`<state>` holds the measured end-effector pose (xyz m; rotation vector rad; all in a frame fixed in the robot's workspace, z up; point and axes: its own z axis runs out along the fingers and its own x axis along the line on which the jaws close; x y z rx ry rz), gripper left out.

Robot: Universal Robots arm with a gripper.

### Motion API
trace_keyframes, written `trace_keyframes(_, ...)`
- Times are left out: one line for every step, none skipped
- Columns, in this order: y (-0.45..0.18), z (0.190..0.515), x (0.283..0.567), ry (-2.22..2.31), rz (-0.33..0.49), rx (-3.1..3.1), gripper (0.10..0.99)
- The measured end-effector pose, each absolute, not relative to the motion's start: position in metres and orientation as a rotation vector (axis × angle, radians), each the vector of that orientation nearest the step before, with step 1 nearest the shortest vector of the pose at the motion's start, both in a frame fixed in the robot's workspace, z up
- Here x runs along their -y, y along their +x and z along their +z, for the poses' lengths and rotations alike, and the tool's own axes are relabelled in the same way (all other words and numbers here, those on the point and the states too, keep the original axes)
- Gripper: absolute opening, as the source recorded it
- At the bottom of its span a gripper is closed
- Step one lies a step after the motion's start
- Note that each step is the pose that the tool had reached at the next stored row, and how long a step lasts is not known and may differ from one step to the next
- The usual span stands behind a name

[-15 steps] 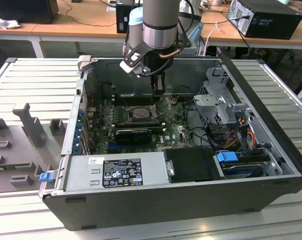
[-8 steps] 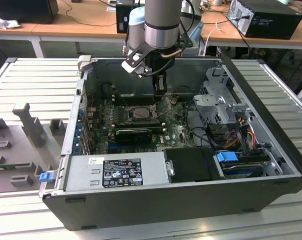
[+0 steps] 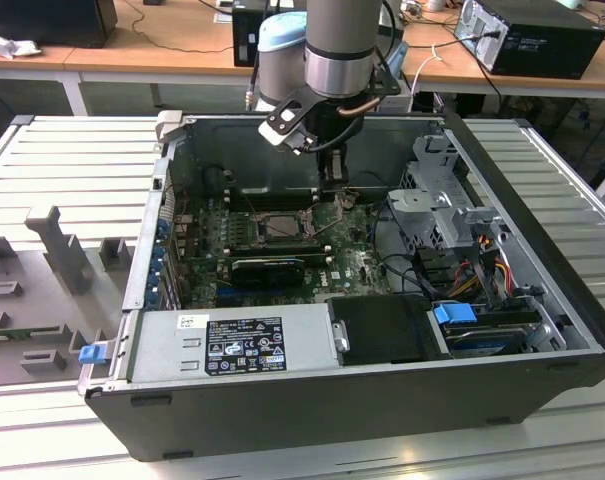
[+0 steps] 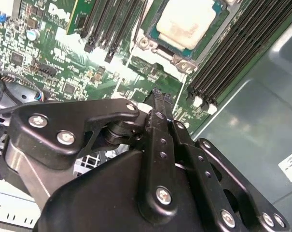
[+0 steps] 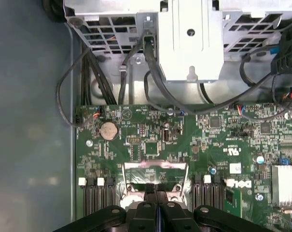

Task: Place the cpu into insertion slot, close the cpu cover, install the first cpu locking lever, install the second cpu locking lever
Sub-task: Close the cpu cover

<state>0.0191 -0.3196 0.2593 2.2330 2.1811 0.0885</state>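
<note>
The black gripper (image 4: 158, 95), its fingers pressed together and pinching nothing, hangs just beside the metal-rimmed square insertion slot (image 4: 145, 43). The pale silver-beige square cpu (image 4: 184, 21) already sits in the slot. I cannot tell whether the cover and levers are secured.

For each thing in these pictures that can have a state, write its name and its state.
computer case, lying on its side, panel off, inside exposed.
cpu, seated in the insertion slot, pale face up.
gripper, shut, nothing between its fingers, low over the board at the slot's edge.
</note>
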Motion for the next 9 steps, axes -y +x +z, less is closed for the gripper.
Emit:
trace_keyframes(0.02,0.259,0.32,2.233,0.088,-2.181,0.106)
trace_keyframes(0.021,0.259,0.32,2.233,0.088,-2.181,0.106)
trace_keyframes(0.023,0.259,0.32,2.233,0.088,-2.181,0.106)
trace_keyframes(0.025,0.259,0.32,2.233,0.088,-2.181,0.106)
trace_keyframes(0.027,0.259,0.32,2.233,0.088,-2.181,0.106)
trace_keyframes(0.029,0.259,0.32,2.233,0.088,-2.181,0.106)
trace_keyframes(0.031,0.259,0.32,2.234,0.088,-2.181,0.106)
trace_keyframes(0.032,0.259,0.32,2.234,0.087,-2.182,0.106)
trace_keyframes(0.034,0.259,0.32,2.234,0.087,-2.182,0.106)
